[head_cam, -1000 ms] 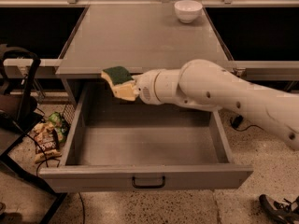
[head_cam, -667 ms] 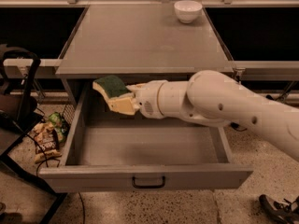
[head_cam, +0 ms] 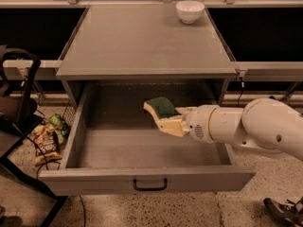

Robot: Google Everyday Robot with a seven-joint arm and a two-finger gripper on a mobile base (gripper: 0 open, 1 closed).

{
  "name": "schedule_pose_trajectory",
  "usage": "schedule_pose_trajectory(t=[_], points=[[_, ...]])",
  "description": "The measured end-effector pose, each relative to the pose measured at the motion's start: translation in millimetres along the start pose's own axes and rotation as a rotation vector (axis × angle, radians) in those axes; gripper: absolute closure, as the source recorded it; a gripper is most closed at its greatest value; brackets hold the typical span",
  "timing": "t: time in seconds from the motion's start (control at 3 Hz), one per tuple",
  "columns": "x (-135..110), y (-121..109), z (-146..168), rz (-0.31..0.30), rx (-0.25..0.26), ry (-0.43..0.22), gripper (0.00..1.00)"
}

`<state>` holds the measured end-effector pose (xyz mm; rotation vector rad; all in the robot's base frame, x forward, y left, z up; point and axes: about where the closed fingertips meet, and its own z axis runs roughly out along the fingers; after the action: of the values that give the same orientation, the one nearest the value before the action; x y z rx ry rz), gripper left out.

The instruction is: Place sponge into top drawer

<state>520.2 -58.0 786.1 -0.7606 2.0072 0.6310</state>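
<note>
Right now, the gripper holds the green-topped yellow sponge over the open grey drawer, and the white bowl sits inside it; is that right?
No: the camera view shows the white bowl on the grey cabinet top, not inside. The gripper holds the sponge over the top drawer.

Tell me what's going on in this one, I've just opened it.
The robot's arm reaches in from the right, and its gripper is shut on the sponge, green side up, over the inside of the open top drawer. The sponge has not been let go yet and appears to hang above the drawer floor, toward the back. A white bowl sits at the far right of the cabinet top.
</note>
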Motion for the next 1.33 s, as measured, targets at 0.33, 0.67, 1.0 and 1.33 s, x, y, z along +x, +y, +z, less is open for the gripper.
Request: schedule_pose_trajectory(t=[0.33, 0.67, 1.0, 1.33], points=[[26.3, -29.4, 27.6, 0.035, 0.063, 0.053, 1.00], [27.9, -37.8, 70.8, 0.016, 0.055, 0.051, 1.00], [37.6, -29.5, 105.0, -0.024, 0.021, 0.058, 1.00], [59.2, -23.5, 114.7, -0.031, 0.028, 0.093, 1.00]])
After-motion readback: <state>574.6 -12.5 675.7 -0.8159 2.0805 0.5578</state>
